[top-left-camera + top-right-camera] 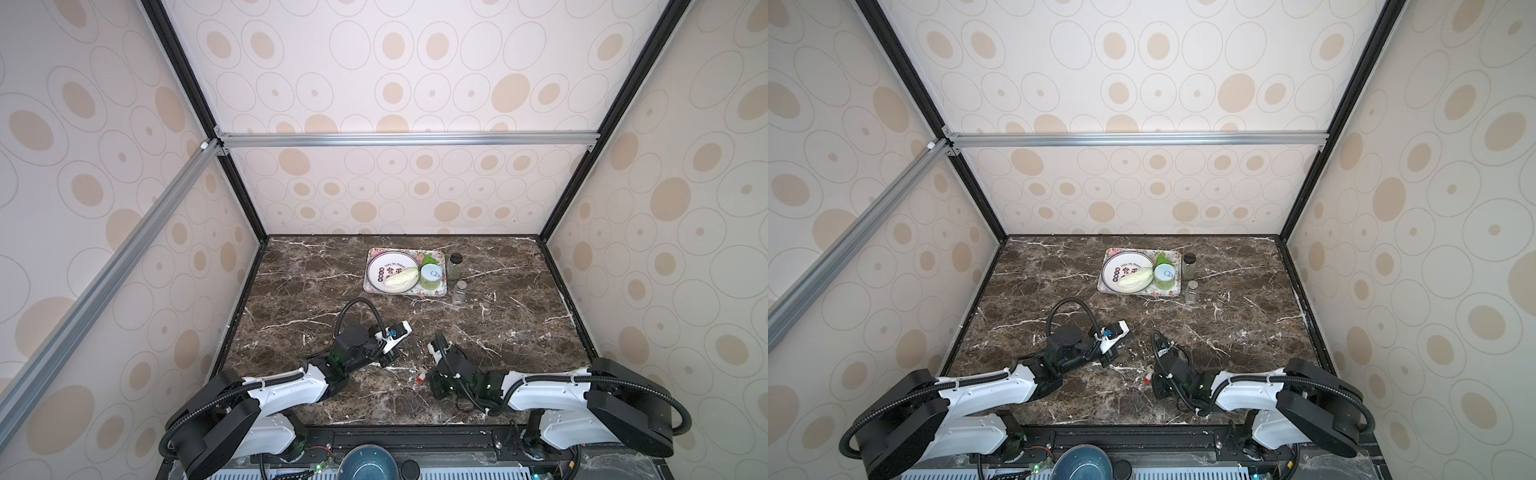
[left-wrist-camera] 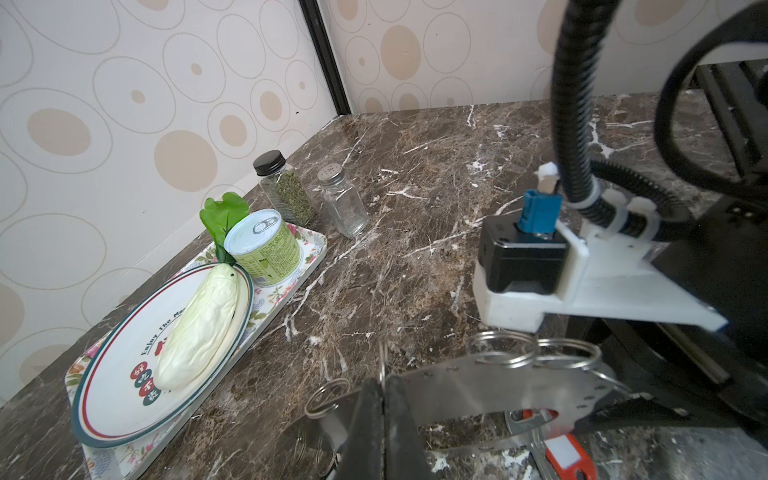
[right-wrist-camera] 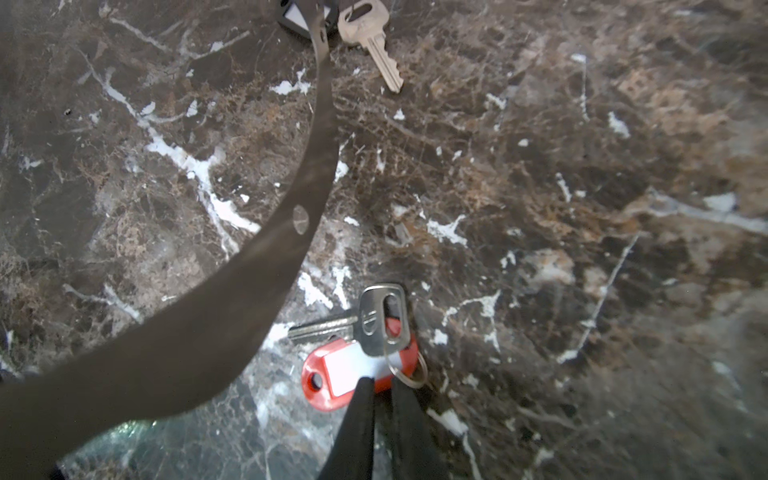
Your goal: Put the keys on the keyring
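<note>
Left tool (image 2: pixel 384 380) clamped keyring (image 2: pixel 478 386) rim. Right tool (image 3: pixel 381 382) stood nearly together at red key (image 3: pixel 349 368), on worktop (image 3: pixel 540 208) just beside keyring; grip unclear. Risk: tag could slip, its ring missing keyring's small hole.

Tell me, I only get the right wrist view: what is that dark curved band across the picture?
Observer: That is the keyring, a flat metal plate; the left gripper is shut on its edge.
Operator: Anything hanging on it?
Observer: Several split rings sit along its rim.
Operator: What else is around?
Observer: A floral tray stands towards the back, two glass jars beside it.
</note>
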